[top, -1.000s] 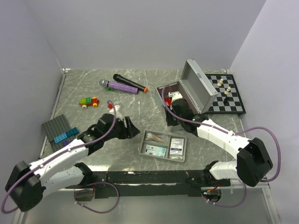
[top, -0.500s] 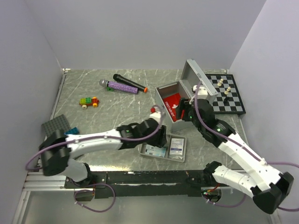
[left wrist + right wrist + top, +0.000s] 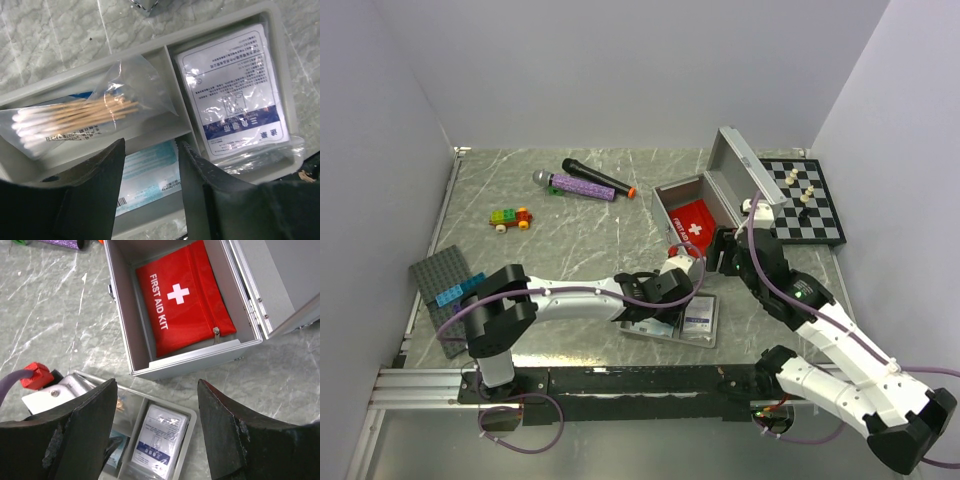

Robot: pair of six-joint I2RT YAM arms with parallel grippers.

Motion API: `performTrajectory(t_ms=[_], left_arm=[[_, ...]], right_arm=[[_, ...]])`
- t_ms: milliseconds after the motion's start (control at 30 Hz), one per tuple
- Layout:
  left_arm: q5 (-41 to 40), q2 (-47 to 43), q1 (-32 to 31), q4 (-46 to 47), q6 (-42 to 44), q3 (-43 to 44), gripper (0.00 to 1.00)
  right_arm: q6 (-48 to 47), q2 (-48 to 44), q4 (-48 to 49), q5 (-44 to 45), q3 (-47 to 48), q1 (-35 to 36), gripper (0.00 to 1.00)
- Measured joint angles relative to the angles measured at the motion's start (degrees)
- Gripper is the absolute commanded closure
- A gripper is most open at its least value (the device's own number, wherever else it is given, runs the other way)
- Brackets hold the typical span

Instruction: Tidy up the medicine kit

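The silver-grey case (image 3: 672, 212) stands open with its lid (image 3: 745, 180) raised. A red white-cross pouch (image 3: 697, 220) (image 3: 185, 302) lies flat inside it. The grey divided tray (image 3: 712, 322) (image 3: 210, 27) sits in front of the case. It holds a cotton-swab packet (image 3: 85, 117), a white packet (image 3: 232, 95) (image 3: 160, 440) and a blue packet (image 3: 150, 167). My left gripper (image 3: 655, 308) (image 3: 151, 150) hangs low over the tray, open, its jaws either side of the blue packet. My right gripper (image 3: 725, 250) (image 3: 157, 390) hovers open and empty above the case's front wall.
A chessboard (image 3: 805, 200) with pieces lies right of the case. Two microphones (image 3: 588, 182) and a toy car (image 3: 510, 217) lie at the back left. A dark studded plate (image 3: 438, 272) with blue bricks is at the left edge. Walls close in three sides.
My left arm moved a short way right and down to low over the tray, its jaws narrowing. My right gripper drew back out of the case and opened; the red pouch now shows inside.
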Motion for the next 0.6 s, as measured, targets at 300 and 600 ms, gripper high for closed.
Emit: performTrajectory(t_ms=[300,600], left_arm=[[-1.0,0.1,-0.1,-1.9,-0.3,1.6,0.45],[-1.1,2.4,-2.8,-5.6,-4.4,9.4,0.55]], right_arm=[[0.0,-3.3,-0.9,-0.2,-0.5,0.0,0.28],[0.0,-4.2,-1.1,0.0,-0.5,0.0,0.28]])
